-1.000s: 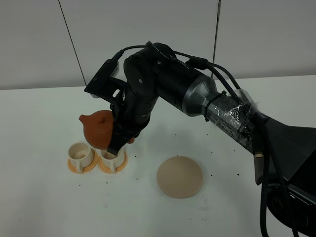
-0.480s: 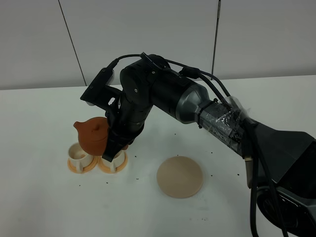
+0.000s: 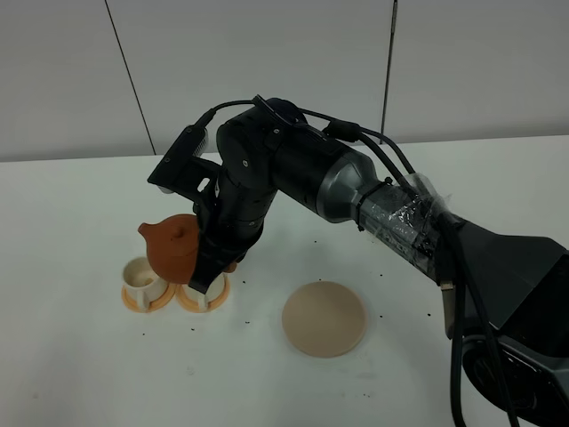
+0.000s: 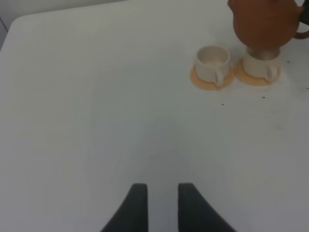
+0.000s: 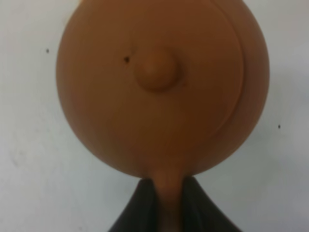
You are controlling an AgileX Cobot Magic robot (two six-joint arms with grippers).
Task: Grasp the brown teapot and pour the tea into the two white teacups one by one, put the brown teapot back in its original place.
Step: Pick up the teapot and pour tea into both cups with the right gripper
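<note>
Teapot (image 3: 173, 251) above right teacup (image 3: 198, 293), left teacup (image 3: 142, 277) beside, coaster (image 3: 324, 318) farther right

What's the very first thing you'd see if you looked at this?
The big black robot arm reaching across the white table grabs your eye, with the brown teapot held up by its handle in the right gripper. The teapot hangs just above two white teacups on orange saucers, at the left of the high view. A round tan coaster lies bare to their right.

The black right arm (image 3: 356, 187) reaches across the middle to the left side, wrist bent steeply downward. The right end effector (image 5: 166, 203) is clamped on the handle of a round reddish-brown clay teapot (image 5: 159, 87). The left end effector (image 4: 158, 193) has its fingers parted, a gap visible between them.
</note>
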